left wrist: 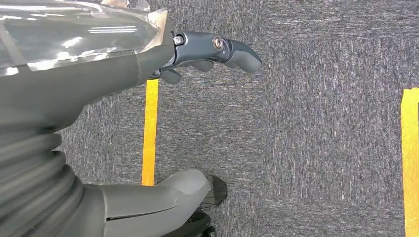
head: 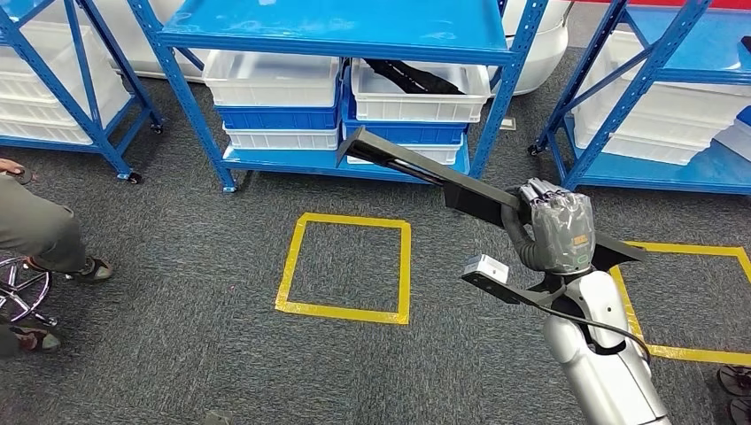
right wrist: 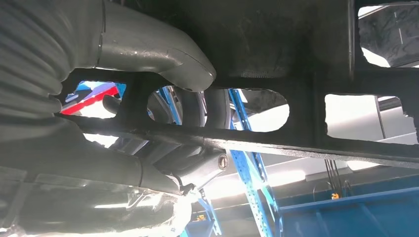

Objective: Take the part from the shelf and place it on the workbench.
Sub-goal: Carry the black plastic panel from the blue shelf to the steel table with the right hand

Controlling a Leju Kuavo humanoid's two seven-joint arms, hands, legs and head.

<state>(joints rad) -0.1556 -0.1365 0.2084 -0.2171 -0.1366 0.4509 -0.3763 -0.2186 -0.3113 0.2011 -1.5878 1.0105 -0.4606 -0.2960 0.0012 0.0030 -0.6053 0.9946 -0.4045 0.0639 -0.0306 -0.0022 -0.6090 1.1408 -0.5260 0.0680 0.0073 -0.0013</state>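
Long black part (head: 425, 173) gripped nearer its middle by right hand (head: 560, 228), fingers wrapped around it; long axis running forward-left from fingers toward shelf (head: 336, 35); left hand (left wrist: 148, 64) empty, fingers apart, hanging over floor.

Black part (head: 416, 168) in a grey hand (head: 560, 228), silver arm (head: 602, 354). Blue shelf (head: 336, 35) with white bins (head: 270, 80) and blue ones (head: 279, 118), yellow tape squares (head: 345, 266) on speckled dark grey carpet (head: 177, 292).
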